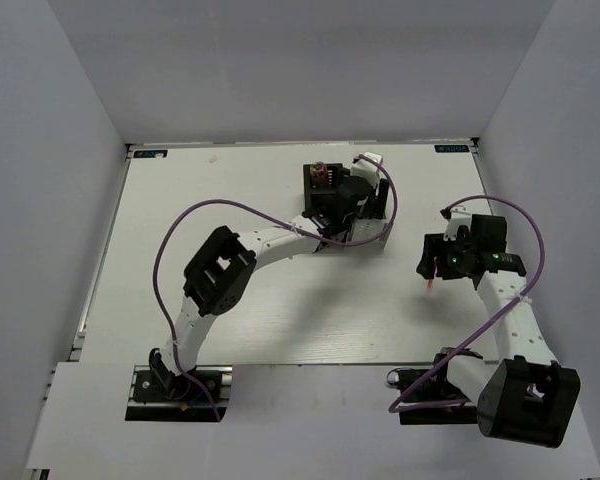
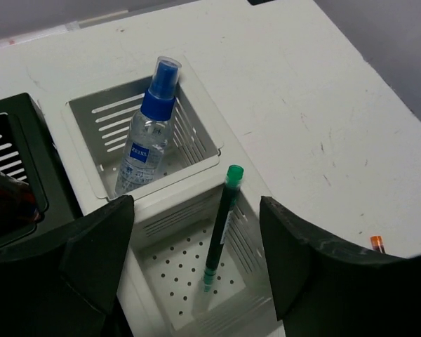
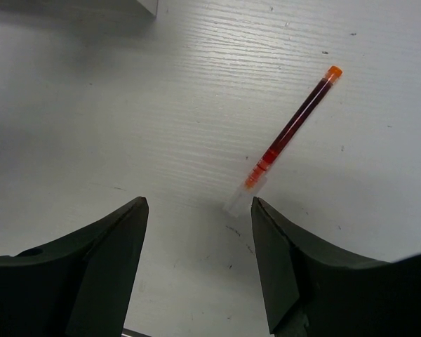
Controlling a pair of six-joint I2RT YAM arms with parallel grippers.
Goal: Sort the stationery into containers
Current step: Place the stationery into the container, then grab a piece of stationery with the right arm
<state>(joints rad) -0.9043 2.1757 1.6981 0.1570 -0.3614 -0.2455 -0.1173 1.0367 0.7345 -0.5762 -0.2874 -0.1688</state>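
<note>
Top external: left gripper (image 1: 352, 200) reaches over the slotted black box holder (image 1: 318, 185) and slotted white box holder (image 1: 370, 234) at the rear of the counter (image 1: 230, 200); right gripper (image 1: 435, 262) hangs above the thin red pen (image 1: 430, 288). Left wrist: jaws apart and empty over the white holder, where the dark green-capped pen (image 2: 221, 225) and the clear blue-capped bottle (image 2: 149, 137) stand in separate compartments, both judged sorted. Right wrist: jaws apart, the pen flat just ahead, not between them; likely lining up to straddle it.

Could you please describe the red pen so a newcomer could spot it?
Find the right gripper over the white table. Beneath it a thin orange-tipped red pen lies flat, while the green-capped pen stands in the slotted white holder.
</note>
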